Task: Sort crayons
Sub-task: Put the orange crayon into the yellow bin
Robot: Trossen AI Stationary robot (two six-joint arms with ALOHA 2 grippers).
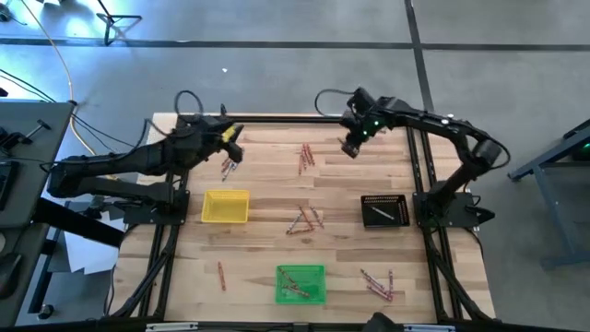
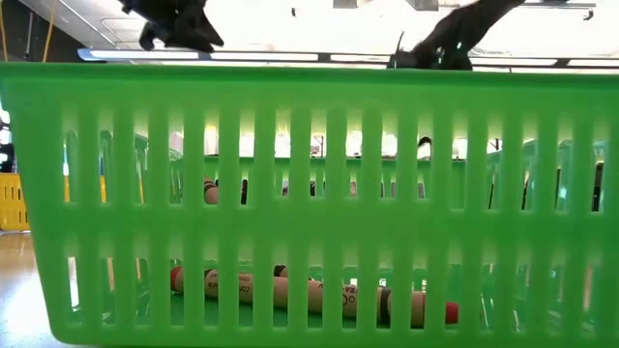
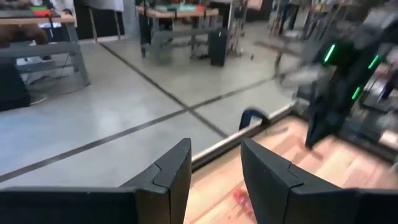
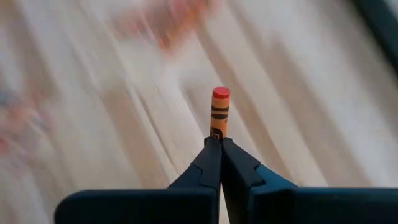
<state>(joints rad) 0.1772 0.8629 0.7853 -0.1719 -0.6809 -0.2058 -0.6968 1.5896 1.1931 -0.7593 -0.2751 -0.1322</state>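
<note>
Trays first, since that's the fun part: the slotted green plastic tray (image 1: 300, 284) sits at the near edge of my wooden slat table (image 1: 267, 184) and has a few paper-wrapped crayons (image 2: 319, 295) lying flat on its floor, reddish-tipped as far as I can tell through the slats in the low view. The small yellow plastic tray (image 1: 225, 207) is over on my left side, and I can't make out anything inside it from above. The square black tray (image 1: 384, 210) on my right side has one pale stick lying across it, I think, but it's too small to be sure. My right gripper (image 4: 219, 144) is up near the far edge of the table, fingers pinched tight on a red-orange crayon with black bands on its wrapper (image 4: 219, 112), which sticks straight out past the fingertips over the wood. My left gripper (image 3: 214, 168) is raised over the far left part of the table with its fingers apart and nothing between them. Loose crayons are scattered all over: a cluster near the far middle (image 1: 305, 157), a bunch in the centre (image 1: 304, 219), a single one near the front left (image 1: 221, 275), and a pile at the front right (image 1: 378, 283).
</note>
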